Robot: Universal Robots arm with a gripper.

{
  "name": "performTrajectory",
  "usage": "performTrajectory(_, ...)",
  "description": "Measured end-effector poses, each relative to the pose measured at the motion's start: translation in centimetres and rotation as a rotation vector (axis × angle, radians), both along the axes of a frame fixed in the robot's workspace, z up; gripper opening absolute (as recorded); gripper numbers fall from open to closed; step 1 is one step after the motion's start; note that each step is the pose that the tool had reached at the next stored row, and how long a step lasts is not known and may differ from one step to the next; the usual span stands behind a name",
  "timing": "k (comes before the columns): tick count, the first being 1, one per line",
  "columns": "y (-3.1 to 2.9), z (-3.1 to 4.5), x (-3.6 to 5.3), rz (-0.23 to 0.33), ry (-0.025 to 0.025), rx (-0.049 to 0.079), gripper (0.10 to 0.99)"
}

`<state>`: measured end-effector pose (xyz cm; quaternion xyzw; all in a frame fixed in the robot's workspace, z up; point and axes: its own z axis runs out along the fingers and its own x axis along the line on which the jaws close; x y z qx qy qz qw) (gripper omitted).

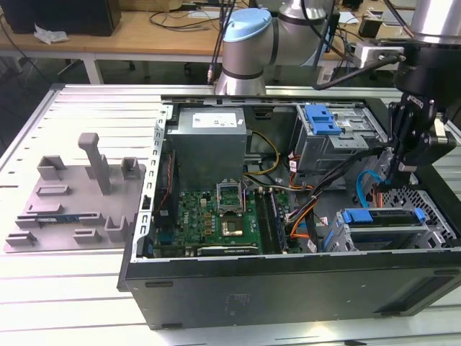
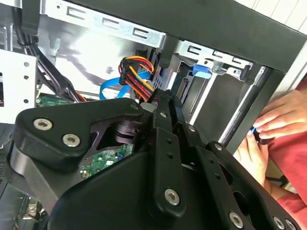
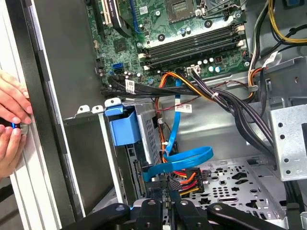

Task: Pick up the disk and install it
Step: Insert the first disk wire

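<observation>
Hanging over the open computer case [image 1: 288, 288] in the exterior view, the gripper [image 1: 400, 169] points down just above the disk [image 1: 383, 218], seated in its bay [image 1: 434, 232] at the exterior view's right. Second wrist view: fingers closed on something thin, cables [image 2: 136, 76] just ahead, a person's hand [image 2: 283, 117] beside the case wall. First wrist view: blue cable [image 3: 192, 155] crossing near the gripper [image 3: 167, 201].

Counted one PC case [image 1: 288, 292], one disk [image 1: 382, 218], one grey fixture plate [image 1: 72, 209] on the bench [image 1: 57, 303]. Two hands [image 3: 13, 103] were visible.
</observation>
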<state>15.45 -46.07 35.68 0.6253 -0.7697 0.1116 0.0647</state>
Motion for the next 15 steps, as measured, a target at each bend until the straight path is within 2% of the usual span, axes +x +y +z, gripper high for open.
performTrajectory(7,-0.72,0.15,0.5,0.002,0.0,0.027,0.169)
performTrajectory(12,-0.93,0.15,0.55,0.016,0.0005,0.035,0.169)
performTrajectory(15,-0.94,0.15,0.55,0.038,0.0043,0.037,0.169)
